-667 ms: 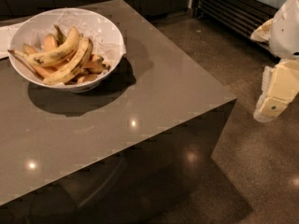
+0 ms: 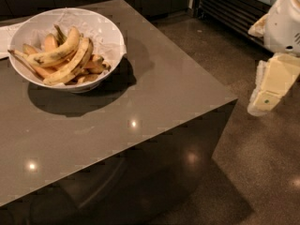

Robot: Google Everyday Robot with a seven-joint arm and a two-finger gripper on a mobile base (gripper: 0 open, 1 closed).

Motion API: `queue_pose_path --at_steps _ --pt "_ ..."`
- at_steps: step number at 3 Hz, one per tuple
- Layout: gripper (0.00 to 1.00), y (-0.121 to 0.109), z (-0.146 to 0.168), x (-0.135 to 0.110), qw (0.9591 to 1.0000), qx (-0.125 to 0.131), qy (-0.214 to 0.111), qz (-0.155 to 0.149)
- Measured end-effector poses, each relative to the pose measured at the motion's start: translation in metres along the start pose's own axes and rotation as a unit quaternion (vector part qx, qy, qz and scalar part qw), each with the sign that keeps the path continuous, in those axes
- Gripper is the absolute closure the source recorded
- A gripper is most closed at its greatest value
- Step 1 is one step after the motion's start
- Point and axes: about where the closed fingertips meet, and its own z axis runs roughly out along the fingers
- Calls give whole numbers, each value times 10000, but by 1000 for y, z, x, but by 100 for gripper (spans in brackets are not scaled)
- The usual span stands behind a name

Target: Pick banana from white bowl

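The white bowl [image 2: 105, 29] with crinkled paper lining stands on the grey table [image 2: 154, 102] at the upper left. Several bananas lie in it. The long curved yellow banana [image 2: 56, 52] lies on top, darker toward its left end. A second long banana [image 2: 70, 65] lies just below it, and shorter orange-toned ones [image 2: 96, 64] lie underneath. My cream-coloured gripper [image 2: 263, 103] hangs at the far right, off the table's right corner and over the floor, far from the bowl. It holds nothing that I can see.
The table's right corner [image 2: 234, 97] and front edge drop to a dark polished floor [image 2: 262, 172]. A dark grille or cabinet front [image 2: 225, 8] runs along the upper right. White paper [image 2: 5, 32] lies left of the bowl.
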Motion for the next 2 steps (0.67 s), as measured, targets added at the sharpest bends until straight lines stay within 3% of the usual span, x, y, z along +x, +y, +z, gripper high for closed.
queue_pose_path --at_steps 1,2 --pt "0 -15 6 -19 9997 -137 -121 -165" --pt "0 -29 17 -43 9978 -322 -197 -536"
